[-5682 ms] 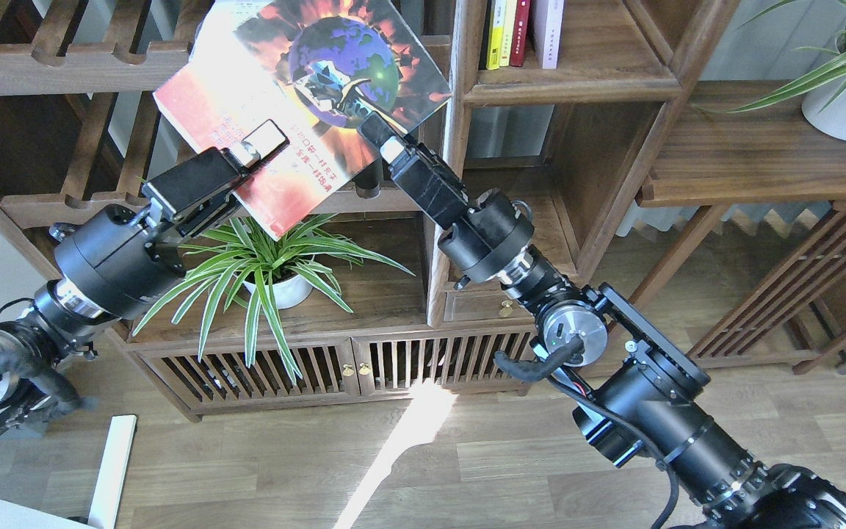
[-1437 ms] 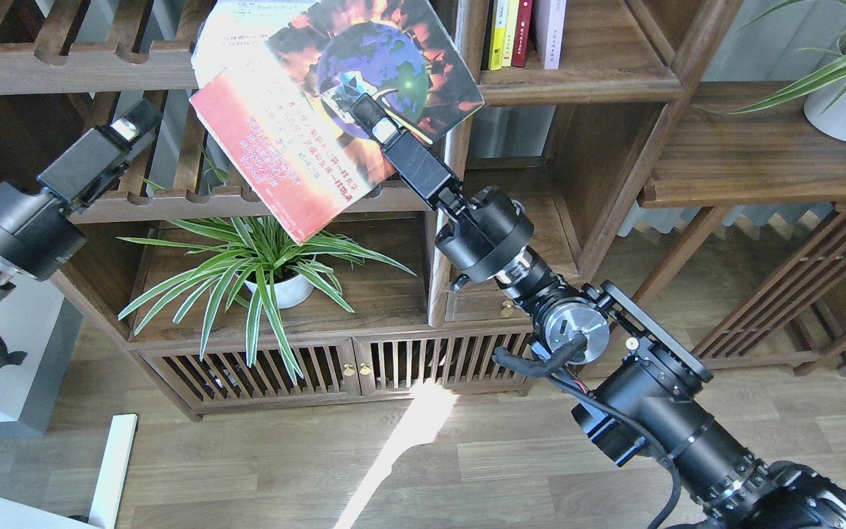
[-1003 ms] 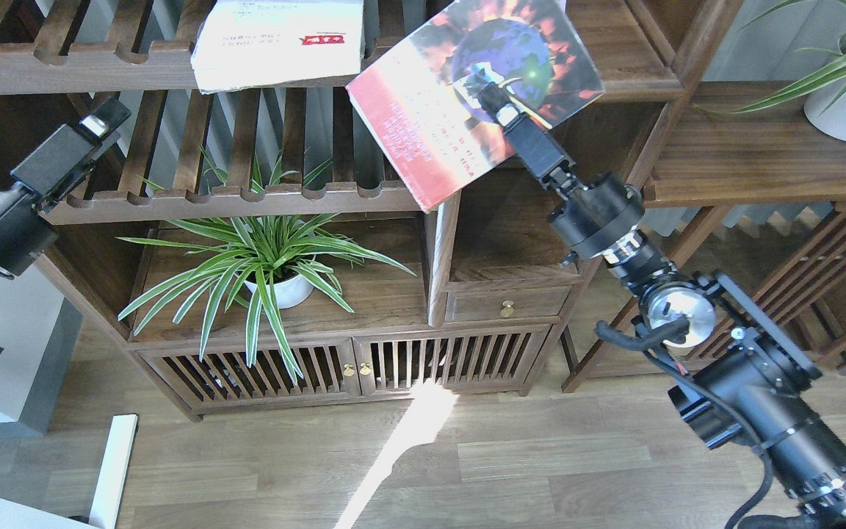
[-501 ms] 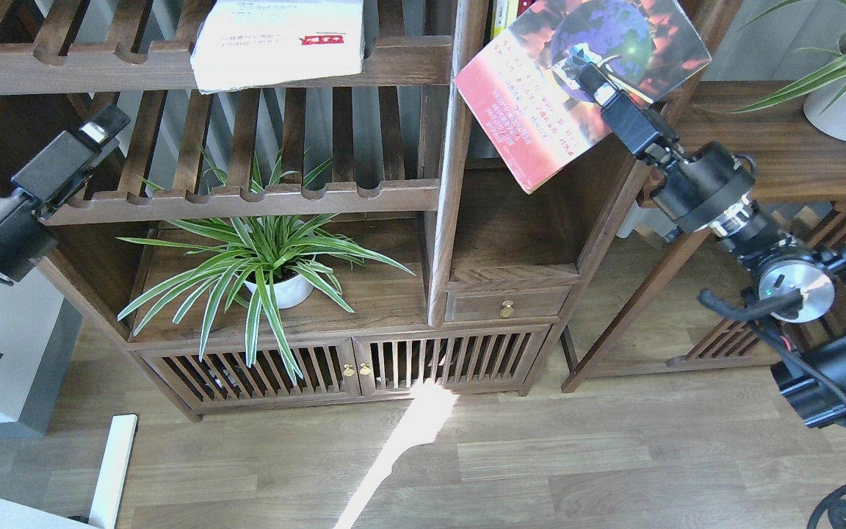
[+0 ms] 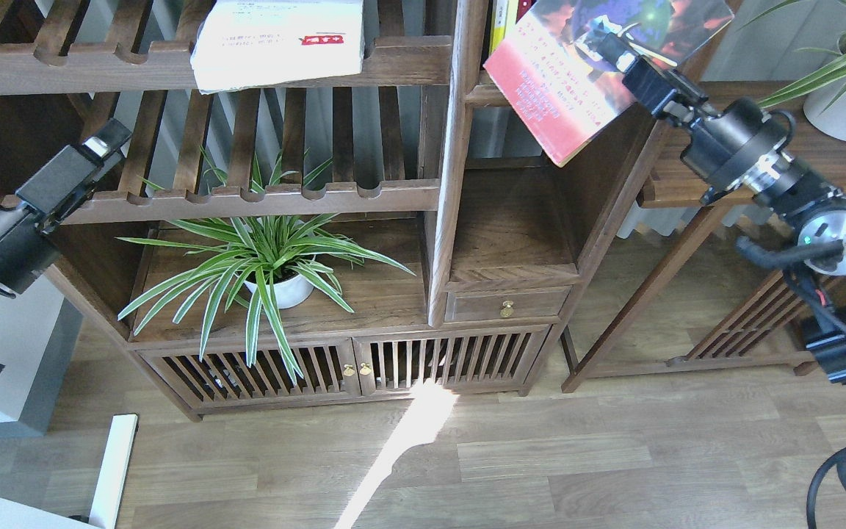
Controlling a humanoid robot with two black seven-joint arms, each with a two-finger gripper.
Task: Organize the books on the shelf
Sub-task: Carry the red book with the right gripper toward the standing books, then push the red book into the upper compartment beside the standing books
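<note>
Right gripper [image 5: 603, 45] first: its jaws are clamped on the globe book [image 5: 570, 81], biting the cover up near the globe art, well in from the spine. The book hangs tilted in the air, red lower corner pointing down toward the middle of the shelf [image 5: 511, 242] opening, upper part crossing in front of the compartment's top edge, where a few spines [image 5: 504, 18] stand upright at the left side. It touches no plank that I can see. A paperback like this reads as light but floppy; held by one flat face it may sag and swing, and a glossy cover could slip between narrow jaws, so a hold closer to the spine would keep it stiffer for sliding in upright. My guess is the step in hand is carrying it to the narrow compartment, with turning and standing it beside the other spines not yet done. Moving outward, the right arm runs off to the right edge, across the front of the wide plank with the white pot [image 5: 845, 110]. Far left, the left gripper [image 5: 96, 150] hovers near the front rail of the slatted rack [image 5: 247, 198], holding nothing; seen end-on, I cannot tell whether its jaws are apart or together. On the upper rack's rail lies the thick white book [image 5: 280, 40], flat, overhanging the front edge, awaiting its turn. A spider plant [image 5: 261, 257] sits below.
</note>
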